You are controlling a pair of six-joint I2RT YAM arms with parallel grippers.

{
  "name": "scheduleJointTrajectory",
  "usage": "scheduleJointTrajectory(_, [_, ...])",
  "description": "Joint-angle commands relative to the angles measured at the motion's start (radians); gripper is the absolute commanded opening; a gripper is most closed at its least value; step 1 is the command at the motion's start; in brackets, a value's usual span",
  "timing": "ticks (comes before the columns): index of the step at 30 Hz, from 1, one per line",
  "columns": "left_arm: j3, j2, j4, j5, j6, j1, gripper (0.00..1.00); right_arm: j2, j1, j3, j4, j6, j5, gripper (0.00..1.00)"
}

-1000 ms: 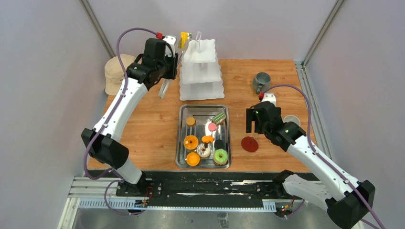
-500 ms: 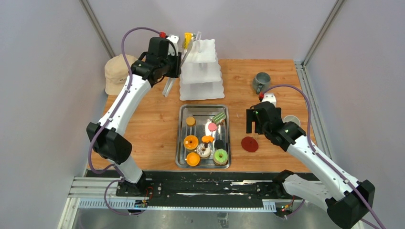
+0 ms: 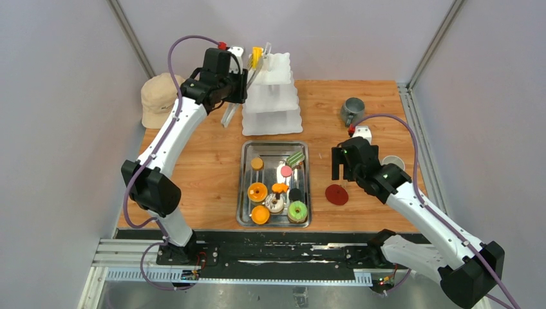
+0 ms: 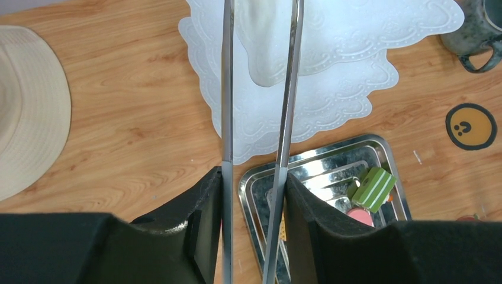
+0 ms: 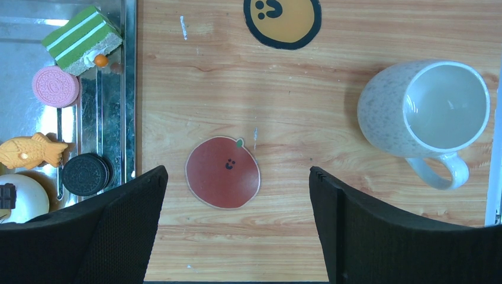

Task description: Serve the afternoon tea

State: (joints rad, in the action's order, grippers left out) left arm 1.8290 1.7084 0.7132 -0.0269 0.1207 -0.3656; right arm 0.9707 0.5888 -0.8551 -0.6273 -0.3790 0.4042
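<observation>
From above, the left gripper [image 3: 241,87] was up at the white tiered stand [image 3: 272,106]. Its fingers were clamped on metal tongs [image 3: 226,116], which carried a yellow pastry [image 3: 256,55] beside the top tier. Other pastries [image 3: 257,191] lay in the steel tray [image 3: 273,152].

The left wrist view showed both tong blades squeezed between those fingers.

In the right wrist view, the right gripper [image 5: 237,171] hung with fingers wide over a red coaster [image 5: 222,173] on the tabletop [image 5: 296,89], with the white mug [image 5: 426,109] nearby.
</observation>
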Motion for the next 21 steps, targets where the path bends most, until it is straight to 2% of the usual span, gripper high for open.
scheduleJointTrajectory(1, [0.046,-0.002,-0.025,0.02,0.002,0.004,0.45,0.0,0.006,-0.004,-0.023,-0.019,0.025,0.88])
scheduleJointTrajectory(4, [0.046,-0.004,-0.023,0.033,0.004,0.004,0.48,-0.001,0.006,-0.004,-0.023,-0.02,0.024,0.88])
scheduleJointTrajectory(11, [0.046,-0.028,-0.023,0.032,0.008,0.004,0.48,-0.007,0.005,0.0,-0.025,-0.02,0.025,0.88])
scheduleJointTrajectory(21, [-0.007,-0.159,0.012,-0.03,-0.012,0.004,0.48,-0.008,0.006,0.004,-0.025,-0.026,0.02,0.88])
